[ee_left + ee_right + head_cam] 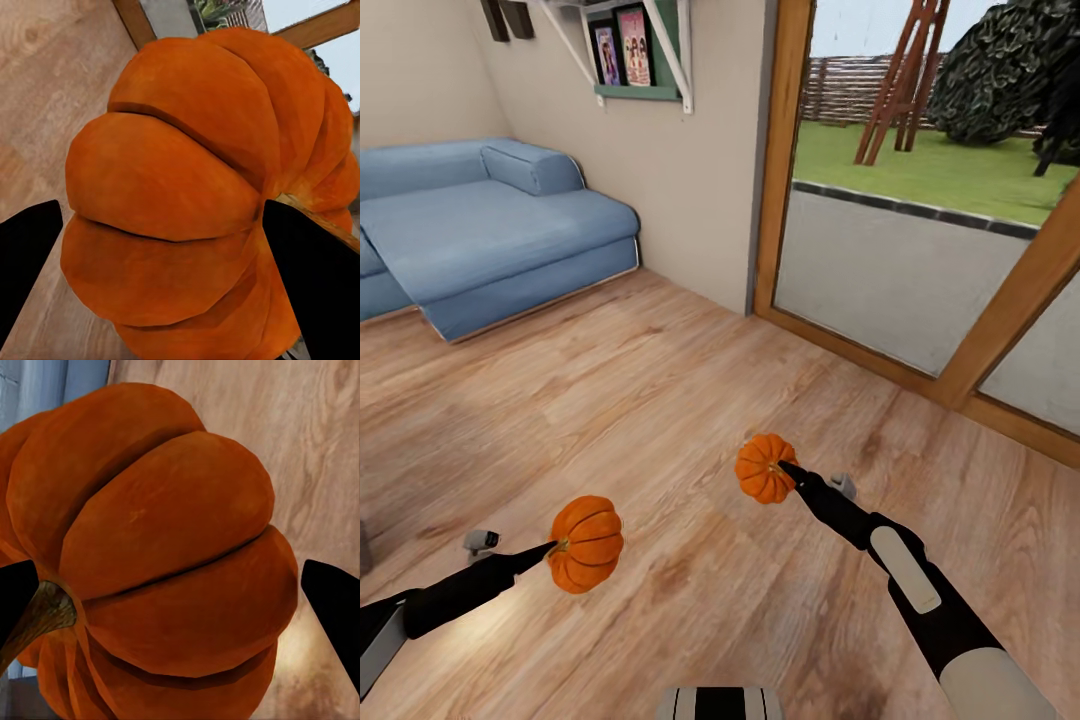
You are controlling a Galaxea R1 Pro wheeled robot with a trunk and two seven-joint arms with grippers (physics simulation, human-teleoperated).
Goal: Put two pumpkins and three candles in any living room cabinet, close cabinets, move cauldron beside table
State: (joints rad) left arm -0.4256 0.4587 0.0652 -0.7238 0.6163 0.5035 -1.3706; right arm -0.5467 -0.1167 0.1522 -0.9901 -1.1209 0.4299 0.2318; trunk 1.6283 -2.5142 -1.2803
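Over bare wood floor (660, 400) near the blue sofa (490, 230), your left gripper (555, 548) and right gripper (785, 470) each clamp a pumpkin (586, 543), the other pumpkin (763, 468), so keep both level while you seek the cabinet.

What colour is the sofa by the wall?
The sofa is plain blue; it shows best in the head view.

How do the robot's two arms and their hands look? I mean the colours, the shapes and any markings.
Both arms are slim and mostly matte black, narrowing toward the front. The right arm has a pale grey-white oblong panel on top and a white lower section. The left arm shows a light panel at the picture's edge. Each carries a small grey block near the wrist. The left hand and right hand have plain black, pointed fingers.
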